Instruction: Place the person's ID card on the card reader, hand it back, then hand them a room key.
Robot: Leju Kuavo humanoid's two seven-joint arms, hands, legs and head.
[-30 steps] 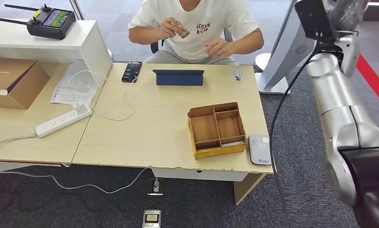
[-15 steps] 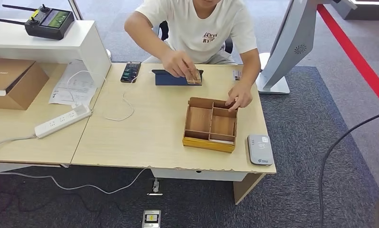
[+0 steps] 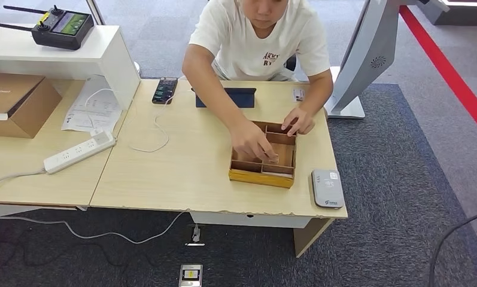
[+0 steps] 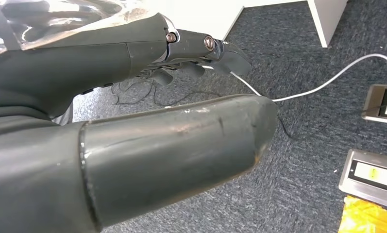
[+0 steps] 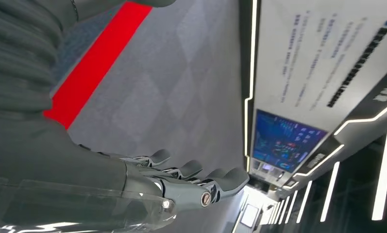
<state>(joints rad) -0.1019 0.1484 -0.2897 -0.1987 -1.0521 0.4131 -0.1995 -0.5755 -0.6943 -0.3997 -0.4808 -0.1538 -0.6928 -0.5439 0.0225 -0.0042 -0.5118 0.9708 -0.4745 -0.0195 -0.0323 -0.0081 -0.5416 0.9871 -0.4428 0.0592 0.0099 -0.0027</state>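
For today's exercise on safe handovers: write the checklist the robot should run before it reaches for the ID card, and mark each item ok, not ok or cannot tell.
1. Card reader free of objects on top: ok, it lies bare near the table's right corner.
2. Wooden tray free of the person's hands: not ok, both are in it.
3. ID card located: cannot tell.
4. Left hand empty: ok, fingers apart, over the carpet.
5. Right hand empty: ok, fingers spread.
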